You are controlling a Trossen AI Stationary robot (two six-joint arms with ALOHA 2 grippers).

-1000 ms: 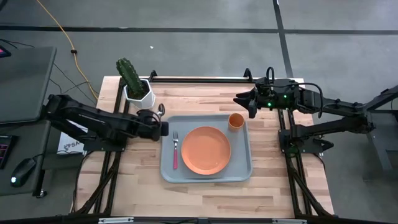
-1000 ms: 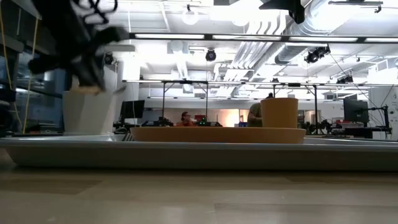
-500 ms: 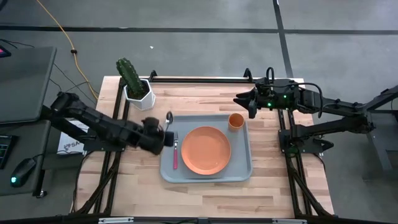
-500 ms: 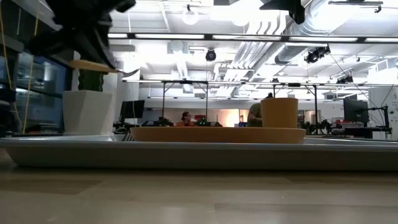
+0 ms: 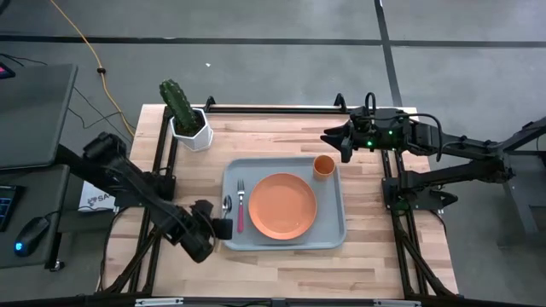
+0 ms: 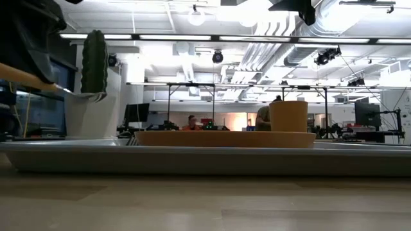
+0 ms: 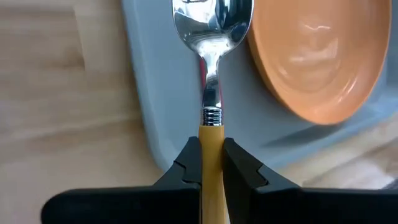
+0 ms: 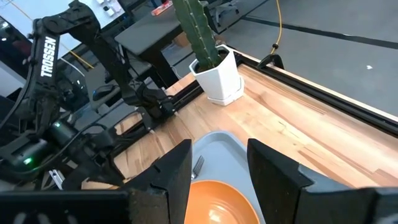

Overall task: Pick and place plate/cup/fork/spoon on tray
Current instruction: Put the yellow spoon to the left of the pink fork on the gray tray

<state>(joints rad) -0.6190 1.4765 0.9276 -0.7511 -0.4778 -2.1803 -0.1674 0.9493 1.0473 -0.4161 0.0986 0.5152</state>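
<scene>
The left end effector [image 5: 220, 228], closed on the spoon [image 7: 212, 74] handle, has swung from beside the cactus pot [image 5: 189, 128] to the tray [image 5: 333, 232]'s near-left edge, spoon bowl over the tray beside the fork [image 5: 241, 208]; release likely comes next. Right end effector [image 5: 331, 139] waits open beyond the tray.

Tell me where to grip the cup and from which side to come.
Grip the cup across its upright wall just below the open rim, coming straight down from above. It stands upright in the tray's far right corner, close to the plate, so a sideways approach looks crowded. The right gripper, jaws open, is nearest.
</scene>
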